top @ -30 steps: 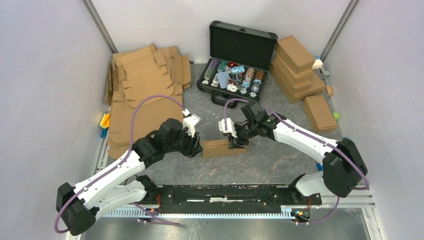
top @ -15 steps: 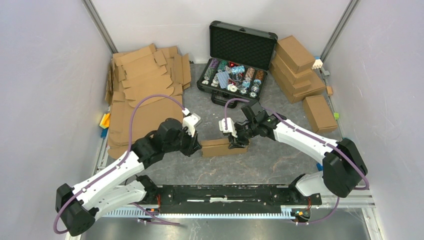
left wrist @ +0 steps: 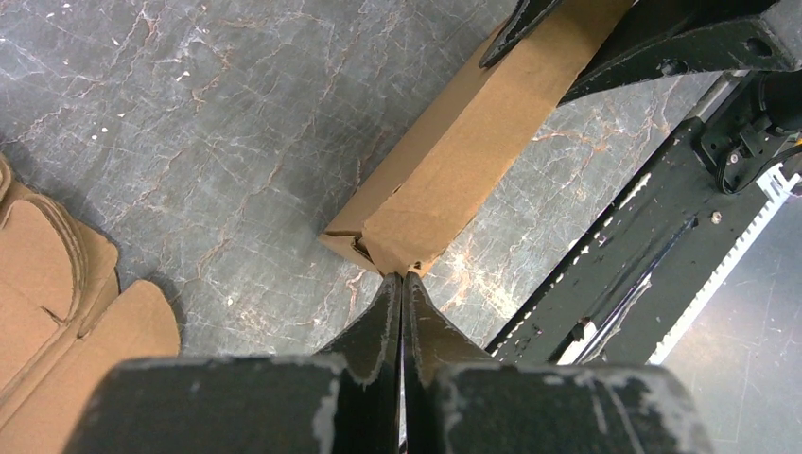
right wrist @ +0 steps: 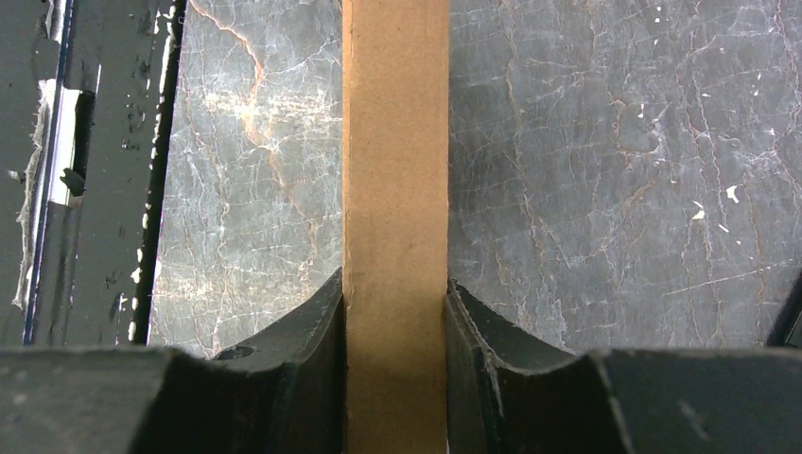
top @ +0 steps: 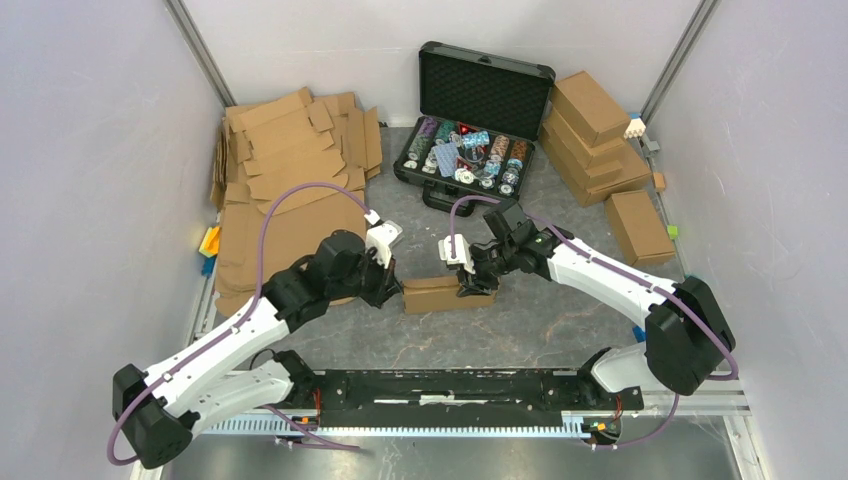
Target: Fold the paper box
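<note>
We see the paper box held above the table near the middle of the top view, long side running 9 to 3 o'clock. It looks folded up into a shallow brown box, closed on top.

The left gripper is at the box's 9 o'clock end. In the left wrist view the left gripper has its fingers pressed together, nothing visible between them, tips right against the corner of the box. A seam at that end gapes a little.

The right gripper sits toward the box's 3 o'clock end. In the right wrist view the right gripper pinches the box across its narrow width, one finger flat on each side wall.

Around it, from the top view:
- A pile of flat cardboard sheets at 10 o'clock.
- An open black case with poker chips inside at 12 o'clock.
- A stack of finished brown boxes at 2 o'clock.
- A black rail at 6 o'clock, between the arm bases.
</note>
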`<action>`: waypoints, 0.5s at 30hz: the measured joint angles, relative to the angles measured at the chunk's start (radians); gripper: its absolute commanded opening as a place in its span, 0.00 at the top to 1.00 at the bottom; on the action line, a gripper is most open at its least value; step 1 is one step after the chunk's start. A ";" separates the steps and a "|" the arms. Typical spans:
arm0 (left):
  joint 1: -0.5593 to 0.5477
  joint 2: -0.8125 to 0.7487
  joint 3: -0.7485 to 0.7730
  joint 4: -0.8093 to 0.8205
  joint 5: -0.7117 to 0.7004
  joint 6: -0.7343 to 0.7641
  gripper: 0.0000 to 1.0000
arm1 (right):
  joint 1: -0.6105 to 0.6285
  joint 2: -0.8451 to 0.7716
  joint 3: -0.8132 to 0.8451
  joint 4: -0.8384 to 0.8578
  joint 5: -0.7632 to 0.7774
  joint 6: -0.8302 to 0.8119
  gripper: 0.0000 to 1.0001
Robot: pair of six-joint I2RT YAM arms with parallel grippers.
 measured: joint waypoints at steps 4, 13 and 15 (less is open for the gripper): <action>0.000 0.017 0.020 -0.021 -0.005 -0.015 0.98 | 0.000 0.000 0.000 0.001 0.000 0.000 0.69; 0.000 0.061 0.061 -0.062 -0.019 -0.099 0.98 | 0.000 0.000 -0.001 0.002 0.003 0.003 0.69; 0.000 0.067 0.067 -0.067 -0.018 -0.119 0.98 | 0.000 0.000 -0.001 0.002 0.003 0.003 0.69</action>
